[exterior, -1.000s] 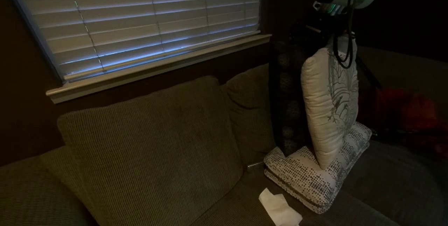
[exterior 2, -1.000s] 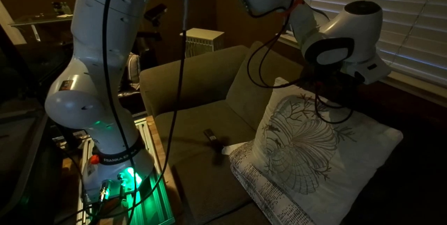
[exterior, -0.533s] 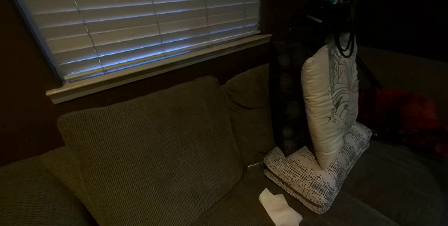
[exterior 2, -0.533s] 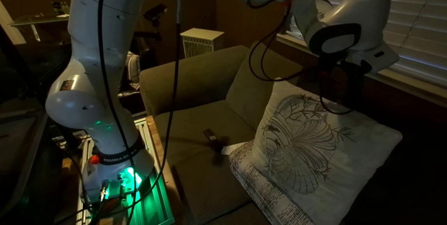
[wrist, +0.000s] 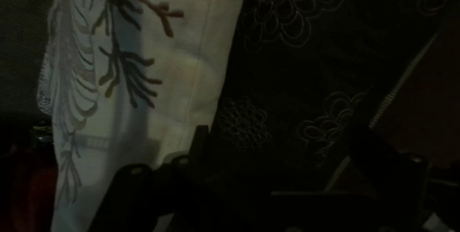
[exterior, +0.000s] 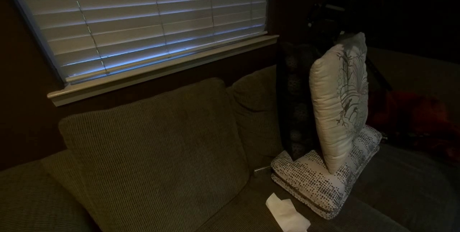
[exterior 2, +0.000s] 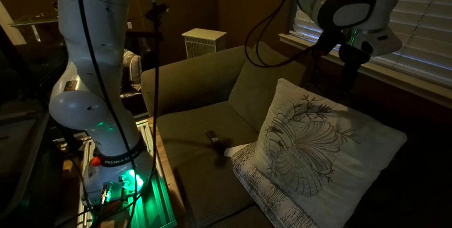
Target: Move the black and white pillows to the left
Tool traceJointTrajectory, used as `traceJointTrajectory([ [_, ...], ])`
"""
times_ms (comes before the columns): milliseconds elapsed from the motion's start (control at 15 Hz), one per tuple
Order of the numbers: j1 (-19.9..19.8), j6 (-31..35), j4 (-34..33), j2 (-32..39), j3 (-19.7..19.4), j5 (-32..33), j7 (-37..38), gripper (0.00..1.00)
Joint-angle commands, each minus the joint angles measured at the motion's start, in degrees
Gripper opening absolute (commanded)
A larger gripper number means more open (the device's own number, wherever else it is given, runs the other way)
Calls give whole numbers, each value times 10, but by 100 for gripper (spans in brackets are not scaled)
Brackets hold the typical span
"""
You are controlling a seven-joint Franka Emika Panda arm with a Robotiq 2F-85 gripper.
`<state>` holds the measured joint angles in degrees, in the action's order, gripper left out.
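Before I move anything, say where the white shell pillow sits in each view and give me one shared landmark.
In an exterior view, the white shell pillow stands right of centre, seen obliquely.
In an exterior view, the white shell pillow fills much of the lower right.
In the wrist view, the white shell pillow runs down the left side.
Shared landmark: the branching coral pattern on its face.

FREE: air over the back cushion (exterior: 154,145) in an exterior view | OBSTACLES: black pillow (exterior: 298,111) and white pillow (exterior: 334,106), upright, close together below the gripper (wrist: 281,130) | windowsill (exterior: 165,69) behind the back cushion
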<state>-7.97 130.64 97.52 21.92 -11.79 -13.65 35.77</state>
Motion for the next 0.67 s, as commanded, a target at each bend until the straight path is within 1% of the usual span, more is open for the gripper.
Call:
traceJointTrajectory([
  [0,15,-40,33,-31,-15,46,56,100],
  [200,15,-47,49,-30,-18,69,81,100],
  [333,11,-23,65,-29,-15,68,75,100],
  [600,1,75,100,-26,-6,42,42,100],
])
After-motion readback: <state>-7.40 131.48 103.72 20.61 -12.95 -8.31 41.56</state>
